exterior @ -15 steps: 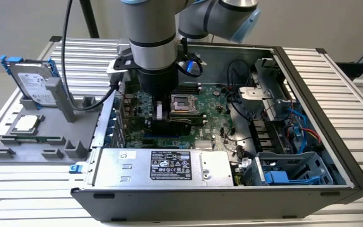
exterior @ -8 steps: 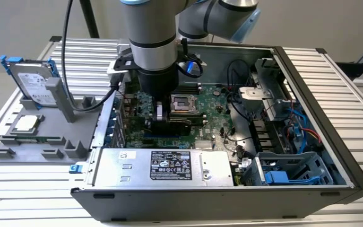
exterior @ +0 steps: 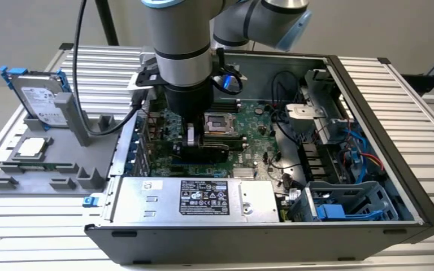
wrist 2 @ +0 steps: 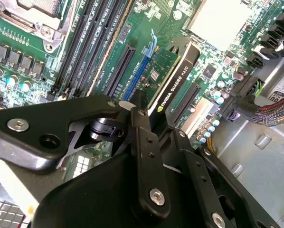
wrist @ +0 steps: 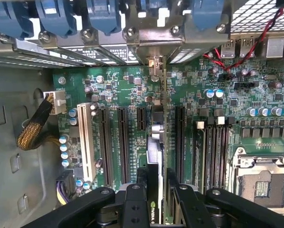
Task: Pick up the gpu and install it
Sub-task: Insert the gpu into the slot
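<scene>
I see the slatted surface (exterior: 420, 101) carrying an open case (exterior: 398, 169), which lies on its side with the motherboard (exterior: 251, 132) facing up. My arm (exterior: 179, 39) comes down into the case from above, over the expansion slot area on the exterior view's left side of the board. To the exterior view's left of the case a grey fixture (exterior: 59, 147) stands on the surface, holding a hard drive (exterior: 40, 101) upright in blue rails, with a processor (exterior: 30, 148) lying flat near its middle and a memory stick (exterior: 40, 167) lying along its front. The power supply (exterior: 194, 197) occupies the near edge of the case.

The claw (wrist 2: 154, 118) is closed on the gpu (wrist 2: 173, 76). In the second wrist view I see its black fingers (wrist 2: 142, 137) clamped on either side of the card's top edge. The gpu stands on edge over the motherboard, between the long black slots (wrist: 106, 142); in the first wrist view its edge (wrist: 156, 142) runs straight from the claw toward the bracket openings (wrist: 154, 52) at the rear of the case. In the second wrist view the card sits just beside a blue slot (wrist 2: 137, 71). I cannot tell from these views whether the card's connector is fully seated in its slot. The empty processor socket (wrist: 265, 183) lies well apart, beyond the memory slots (wrist: 211, 147).
</scene>
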Tool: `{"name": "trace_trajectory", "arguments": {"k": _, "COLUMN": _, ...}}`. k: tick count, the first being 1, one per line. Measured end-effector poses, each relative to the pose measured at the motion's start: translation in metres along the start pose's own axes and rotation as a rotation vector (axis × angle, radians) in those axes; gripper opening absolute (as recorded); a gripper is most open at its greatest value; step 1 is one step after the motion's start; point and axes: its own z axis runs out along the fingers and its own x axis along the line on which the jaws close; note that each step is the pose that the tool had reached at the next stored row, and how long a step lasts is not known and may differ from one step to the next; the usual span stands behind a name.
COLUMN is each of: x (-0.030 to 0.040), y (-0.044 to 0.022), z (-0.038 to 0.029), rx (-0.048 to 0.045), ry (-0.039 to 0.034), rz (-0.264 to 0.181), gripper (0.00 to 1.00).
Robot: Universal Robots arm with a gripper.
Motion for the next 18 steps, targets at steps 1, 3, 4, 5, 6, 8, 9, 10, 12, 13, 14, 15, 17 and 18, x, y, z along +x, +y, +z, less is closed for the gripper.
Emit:
{"name": "trace_trajectory", "arguments": {"k": 1, "x": 0.0, "y": 0.0, "z": -0.0001, "rx": -0.0001, "ry": 0.0001, "rz": 0.0, "gripper": 0.0}}
{"name": "trace_trajectory", "arguments": {"k": 3, "x": 0.0001, "y": 0.0003, "z": -0.0001, "rx": 0.0, "ry": 0.0003, "rz": 0.0, "gripper": 0.0}}
{"name": "trace_trajectory", "arguments": {"k": 4, "x": 0.0001, "y": 0.0007, "z": -0.0002, "rx": 0.0, "ry": 0.0002, "rz": 0.0, "gripper": 0.0}}
{"name": "trace_trajectory", "arguments": {"k": 5, "x": 0.0002, "y": 0.0011, "z": -0.0002, "rx": 0.0, "ry": 0.0002, "rz": -0.001, "gripper": 0.0}}
{"name": "trace_trajectory", "arguments": {"k": 6, "x": 0.0002, "y": 0.0018, "z": -0.0001, "rx": 0.0002, "ry": 0.0001, "rz": -0.001, "gripper": 0.0}}
{"name": "trace_trajectory", "arguments": {"k": 8, "x": 0.0002, "y": 0.0023, "z": 0.0006, "rx": -0.0003, "ry": 0.0005, "rz": -0.001, "gripper": 0.0}}
{"name": "trace_trajectory", "arguments": {"k": 9, "x": 0.0002, "y": 0.0026, "z": 0.0017, "rx": -0.0009, "ry": 0.0013, "rz": 0.0, "gripper": 0.0}}
{"name": "trace_trajectory", "arguments": {"k": 10, "x": 0.0001, "y": 0.0029, "z": 0.0036, "rx": -0.0008, "ry": 0.001, "rz": 0.0, "gripper": 0.0}}
{"name": "trace_trajectory", "arguments": {"k": 12, "x": 0.0, "y": 0.0032, "z": 0.0074, "rx": -0.0003, "ry": 0.0006, "rz": -0.001, "gripper": 0.0}}
{"name": "trace_trajectory", "arguments": {"k": 13, "x": 0.0, "y": 0.0036, "z": 0.0093, "rx": -0.0008, "ry": 0.0009, "rz": 0.0, "gripper": 0.0}}
{"name": "trace_trajectory", "arguments": {"k": 14, "x": -0.0001, "y": 0.0037, "z": 0.0098, "rx": -0.001, "ry": 0.0006, "rz": 0.0, "gripper": 0.0}}
{"name": "trace_trajectory", "arguments": {"k": 15, "x": -0.0001, "y": 0.0037, "z": 0.0099, "rx": -0.0007, "ry": 0.0005, "rz": 0.0, "gripper": 0.0}}
{"name": "trace_trajectory", "arguments": {"k": 17, "x": -0.0002, "y": 0.0037, "z": 0.01, "rx": -0.0003, "ry": 0.0003, "rz": 0.0, "gripper": 0.0}}
{"name": "trace_trajectory", "arguments": {"k": 18, "x": -0.0002, "y": 0.0036, "z": 0.01, "rx": -0.0003, "ry": 0.0002, "rz": 0.0, "gripper": 0.0}}
